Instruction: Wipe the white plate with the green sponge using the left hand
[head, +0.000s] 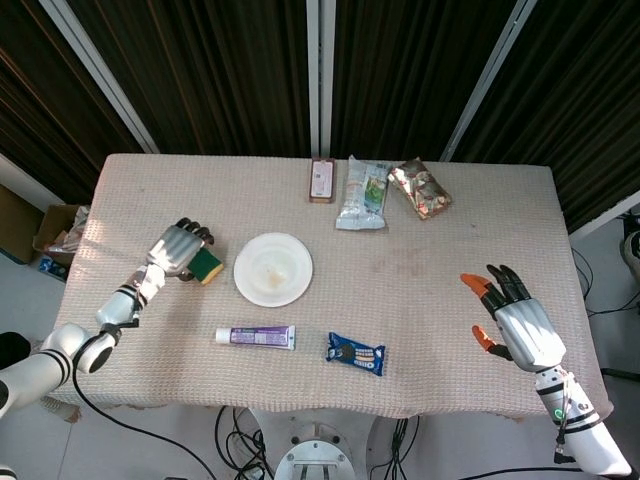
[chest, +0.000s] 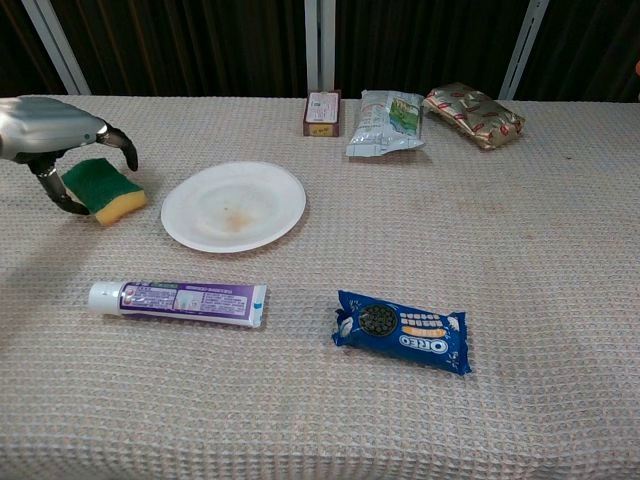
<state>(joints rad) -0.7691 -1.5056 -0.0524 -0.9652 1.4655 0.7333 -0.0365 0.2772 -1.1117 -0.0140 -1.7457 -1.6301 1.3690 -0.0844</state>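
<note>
The green sponge (head: 208, 265) with its yellow underside (chest: 106, 191) lies flat on the cloth, left of the white plate (head: 290, 285). A small brownish stain marks the plate's (chest: 200, 218) middle. My left hand (head: 177, 250) arches over the sponge's left end. In the chest view this hand (chest: 52, 128) has its thumb low on the near side and its fingers curved over the far side, straddling the sponge without a firm grip. My right hand (head: 516, 318) hovers open over the table's right front, fingers spread, holding nothing.
A toothpaste tube (chest: 177, 301) lies in front of the plate, and a blue cookie pack (chest: 403, 331) to its right. At the back edge sit a small box (head: 321, 180), a white-green pouch (head: 362, 193) and a shiny snack bag (head: 420, 188).
</note>
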